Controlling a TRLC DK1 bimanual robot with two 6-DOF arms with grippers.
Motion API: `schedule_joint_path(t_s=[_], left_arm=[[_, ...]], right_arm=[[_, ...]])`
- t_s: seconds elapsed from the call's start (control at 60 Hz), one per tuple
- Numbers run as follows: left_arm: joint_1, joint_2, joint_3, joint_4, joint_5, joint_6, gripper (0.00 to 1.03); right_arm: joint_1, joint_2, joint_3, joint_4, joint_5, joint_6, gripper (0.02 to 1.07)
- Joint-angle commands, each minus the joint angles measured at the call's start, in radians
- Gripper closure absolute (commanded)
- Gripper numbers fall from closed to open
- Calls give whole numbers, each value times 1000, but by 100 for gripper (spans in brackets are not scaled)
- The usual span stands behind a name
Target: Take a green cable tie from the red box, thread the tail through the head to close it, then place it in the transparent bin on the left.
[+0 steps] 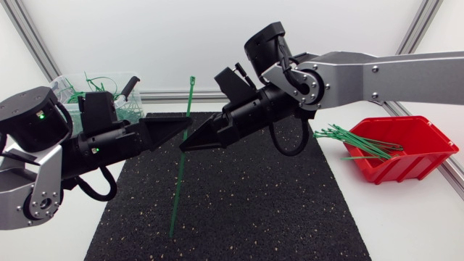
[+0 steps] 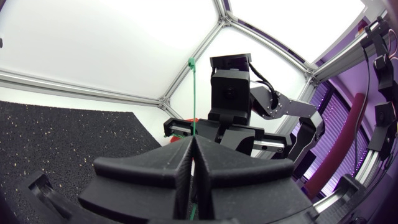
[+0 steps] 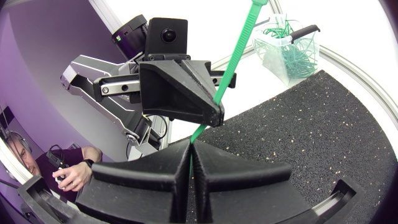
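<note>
The green cable tie (image 1: 177,188) stands nearly upright over the black mat (image 1: 254,210), its head at 12 o'clock and its tail running down toward 6; whether the tail tip touches the mat is hard to tell from above. Both tools pinch it in its upper half. The left gripper (image 1: 188,125) comes in from 9 o'clock with its fingers pressed together on the strap, and the right gripper (image 1: 182,147) comes in from 3 o'clock, clamped on the strap just below it. In the left wrist view the tie (image 2: 193,93) rises from between the closed fingertips of the left gripper (image 2: 194,146). From the mat's middle, the red box (image 1: 395,170) sits at 3 o'clock on the white table (image 1: 406,225), a loose bundle of green ties (image 1: 355,141) sticking out over its rim. The transparent bin (image 1: 65,81) sits at 10 o'clock, holding closed ties (image 1: 101,81).
</note>
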Motion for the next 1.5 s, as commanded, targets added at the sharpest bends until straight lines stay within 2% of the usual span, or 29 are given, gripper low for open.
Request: schedule_joint_path(t_s=[0.0, 0.017, 0.067, 0.1, 0.133, 0.183, 0.283, 0.417, 0.55, 0.767, 0.85, 1.033, 1.483], left_arm=[[24, 22, 9, 0, 20, -36, 88], [27, 22, 11, 0, 23, -36, 82], [34, 20, 17, -8, 36, -36, 53], [38, 17, 17, -11, 40, -36, 41], [44, 14, 19, -15, 42, -36, 35], [47, 14, 25, -24, 48, -36, 33], [53, 15, 35, -54, 56, -28, 18], [69, 14, 54, -97, 91, -12, 6], [93, 15, 81, -135, 132, 1, 5], [133, 32, 106, -141, 212, 4, 5], [135, 35, 118, -158, 252, 48, 4], [96, 35, 135, -248, 286, 137, 4], [34, 31, 135, -290, 307, 160, 4]], right_arm=[[-15, -31, -18, 8, -1, 22, 101], [-13, -31, -18, 8, 1, 22, 101], [-13, -31, -21, 8, 3, 22, 101], [-13, -31, -21, 8, 3, 21, 101], [-13, -31, -23, 8, 10, 21, 101], [-11, -33, -24, 7, 19, 19, 101], [-13, -30, -29, -9, 29, 11, 101], [-7, -19, -26, -85, 56, -61, 101], [-10, -20, -15, -188, 78, -136, 101], [-7, -20, 3, -338, 133, -233, 101], [-4, -20, 0, -367, 136, -252, 101], [12, -16, -1, -375, 136, -260, 101], [35, 21, -9, -377, 96, -277, 101]])
